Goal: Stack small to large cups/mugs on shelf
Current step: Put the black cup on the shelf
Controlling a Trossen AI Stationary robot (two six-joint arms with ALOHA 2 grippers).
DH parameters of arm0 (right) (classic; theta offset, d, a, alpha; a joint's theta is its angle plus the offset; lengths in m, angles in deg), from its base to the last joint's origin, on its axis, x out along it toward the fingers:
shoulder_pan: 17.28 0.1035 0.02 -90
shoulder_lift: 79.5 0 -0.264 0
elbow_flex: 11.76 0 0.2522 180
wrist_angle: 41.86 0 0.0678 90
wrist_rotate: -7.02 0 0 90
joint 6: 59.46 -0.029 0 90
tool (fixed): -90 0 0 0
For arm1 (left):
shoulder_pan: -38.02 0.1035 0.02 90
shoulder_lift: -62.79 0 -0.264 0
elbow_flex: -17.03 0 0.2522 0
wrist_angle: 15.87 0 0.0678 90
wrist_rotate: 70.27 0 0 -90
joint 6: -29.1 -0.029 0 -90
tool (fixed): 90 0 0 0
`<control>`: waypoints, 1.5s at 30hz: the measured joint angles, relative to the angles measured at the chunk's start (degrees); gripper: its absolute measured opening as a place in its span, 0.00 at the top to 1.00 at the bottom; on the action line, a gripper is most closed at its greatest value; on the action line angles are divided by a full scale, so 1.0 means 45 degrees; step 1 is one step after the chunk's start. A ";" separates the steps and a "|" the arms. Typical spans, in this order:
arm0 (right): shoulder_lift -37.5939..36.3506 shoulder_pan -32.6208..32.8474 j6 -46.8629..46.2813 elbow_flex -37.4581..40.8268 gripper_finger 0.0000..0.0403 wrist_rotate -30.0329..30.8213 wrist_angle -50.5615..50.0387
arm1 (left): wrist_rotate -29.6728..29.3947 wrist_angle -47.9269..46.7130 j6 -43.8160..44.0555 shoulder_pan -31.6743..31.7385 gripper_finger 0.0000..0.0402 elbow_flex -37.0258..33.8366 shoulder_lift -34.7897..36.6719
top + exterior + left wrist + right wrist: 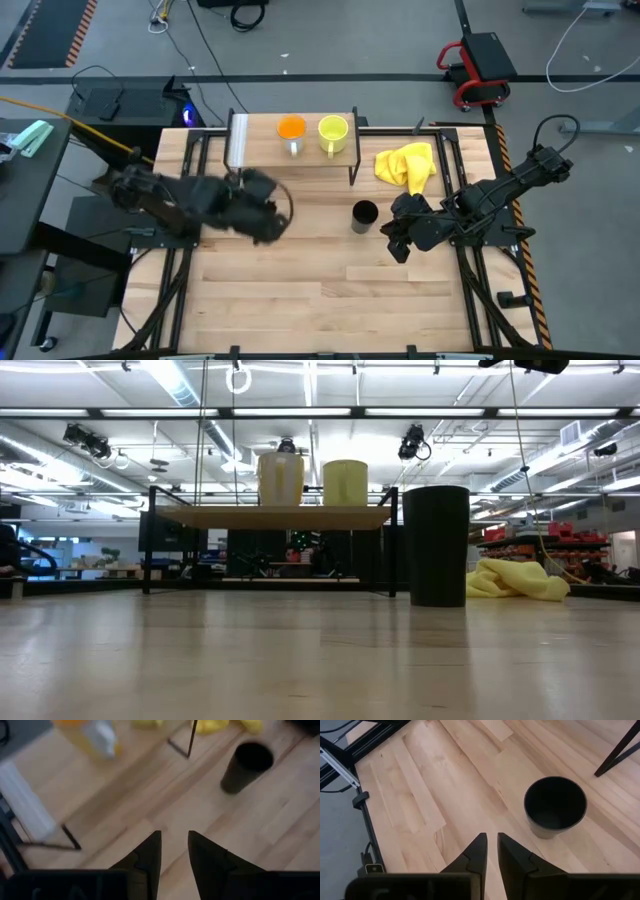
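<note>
Low shelf (262, 150), light wooden top on thin black legs, is standing at the far side of the table. Two mugs are sitting upright on its top, side by side, not touching. Orange-inside mug (291, 130) is standing left of the yellow-green mug (333, 132); both look pale from the side in the low view. Each handle is pointing toward the table's near side. Black cup (364, 216), taller, is standing upright on the tabletop, mouth open upward, just off the shelf's right front leg, empty inside.
</note>
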 joint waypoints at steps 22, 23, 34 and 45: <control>0.0000 -0.0533 0.0203 -0.0003 0.88 -0.0051 -0.0443 | -0.0611 0.3172 0.7609 -0.1801 0.80 -1.0367 0.5199; 0.0000 -0.0744 0.0191 -0.0003 0.88 -0.0125 -0.0584 | -0.0615 0.3918 0.7297 -0.1801 0.80 -1.0799 0.5500; 0.0000 -0.4345 0.0248 0.0000 0.79 -0.2124 -0.1505 | -0.0329 0.9317 0.4558 -0.1796 0.83 -1.3406 0.6523; 0.0024 -0.6643 0.1229 0.1422 0.78 -0.4645 -0.1920 | 0.0016 0.9296 0.4137 -0.1796 0.83 -1.3430 0.6523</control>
